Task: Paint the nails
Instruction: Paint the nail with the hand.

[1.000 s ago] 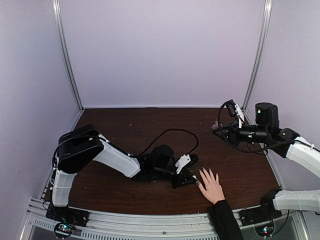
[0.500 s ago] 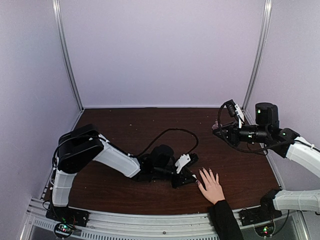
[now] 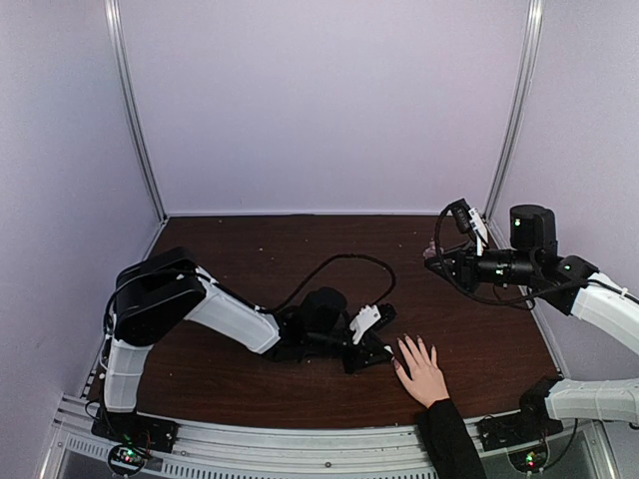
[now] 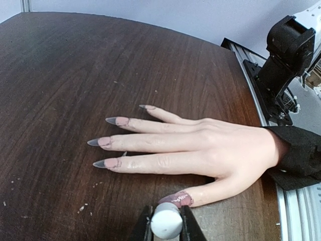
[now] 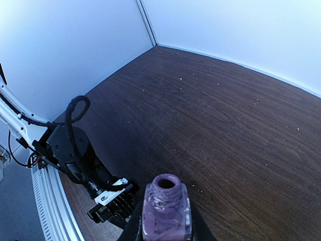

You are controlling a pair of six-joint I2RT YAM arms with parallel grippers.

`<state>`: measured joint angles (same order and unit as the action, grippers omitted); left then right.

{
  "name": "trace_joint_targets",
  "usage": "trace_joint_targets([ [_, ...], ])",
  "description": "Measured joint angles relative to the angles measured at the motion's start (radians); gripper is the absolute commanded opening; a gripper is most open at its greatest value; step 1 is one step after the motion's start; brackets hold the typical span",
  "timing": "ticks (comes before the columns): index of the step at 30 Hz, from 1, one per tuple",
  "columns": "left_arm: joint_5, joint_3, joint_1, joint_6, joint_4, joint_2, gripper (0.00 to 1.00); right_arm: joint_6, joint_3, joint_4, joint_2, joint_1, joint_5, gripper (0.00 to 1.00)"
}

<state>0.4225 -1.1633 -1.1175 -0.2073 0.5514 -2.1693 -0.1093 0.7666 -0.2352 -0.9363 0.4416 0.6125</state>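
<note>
At the near edge of the dark wooden counter, a light-skinned hand lies flat, palm down, with its fingers spread. Its black sleeve runs off over the front rail.

The left tool sits right at the hand's thumb side. Its two dark fingers are clenched narrowly on a pale cap, round and white, which fills the gap between them. The part below the cap is hidden, so it cannot be told whether anything touches the skin.

Just beyond the cap lies the thumbnail, covered in mauve-pink with a speckled look. The other nails are farther along, on the four long fingers that point away across the counter. They are long and pointed, grey at the tips, each with a patchy pink area near its base. None of them touches the tool.

From above, the left arm lies low across the counter toward the hand, and a black cable loops behind it.

Farther back on the right side, well apart from the hand, the right tool is raised above the counter. It is clamped on a small bottle of purple polish, one dark finger pressing each side of the glass. The bottle is held tilted with its neck uncapped and open.
</note>
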Motion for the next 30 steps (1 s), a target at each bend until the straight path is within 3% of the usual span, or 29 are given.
trace_joint_targets([
  [30, 0.077, 0.032, 0.022, -0.012, 0.028, 0.067, 0.00, 0.000, 0.000, 0.000, 0.000, 0.000, 0.000, 0.00],
])
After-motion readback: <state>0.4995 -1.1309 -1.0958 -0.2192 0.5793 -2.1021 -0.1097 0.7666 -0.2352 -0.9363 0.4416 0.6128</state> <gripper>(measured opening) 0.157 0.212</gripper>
